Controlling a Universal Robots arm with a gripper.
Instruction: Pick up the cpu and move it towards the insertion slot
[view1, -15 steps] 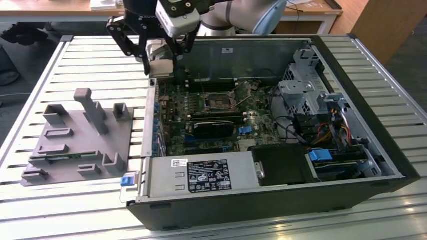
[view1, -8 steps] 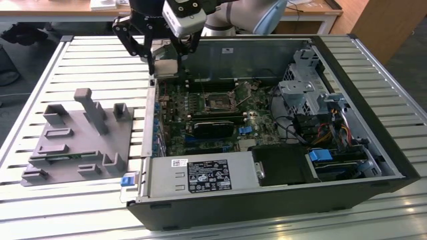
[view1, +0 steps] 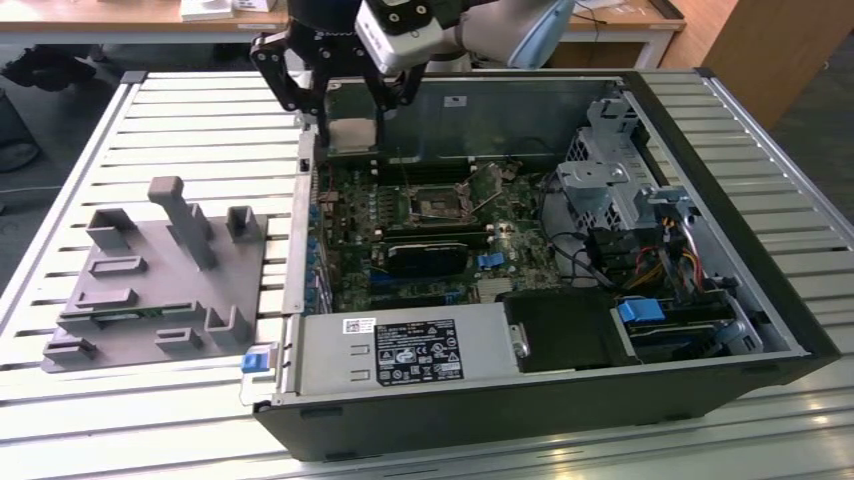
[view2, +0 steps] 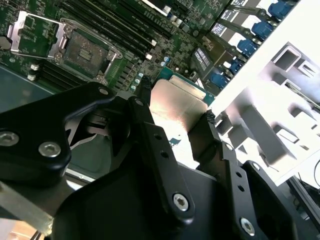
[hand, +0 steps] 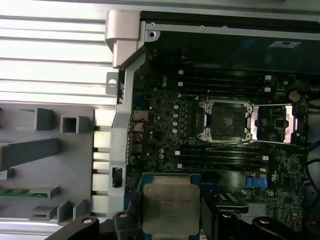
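My fingers (view2: 175, 117): clenched on the cpu, one black pad on each of two opposite edges; in the exterior view they (view1: 350, 125) hang over the case's far edge, toward that view's left.
The cpu (hand: 171, 208): held in my grip, clear of the board, silvery top square and flat in the first wrist view; its pale face (view2: 175, 102) shows between the pads in the second wrist view.
The insertion slot (hand: 225, 121): beyond the cpu, well apart, toward 1 o'clock from it in the first wrist view; dark centre bare, metal frame around it.
The computer case (view1: 747, 300): lies open on the slatted worktop (view1: 200, 130).
The grey tray (view1: 154, 285): on the worktop, at 9 o'clock of the case in the exterior view.
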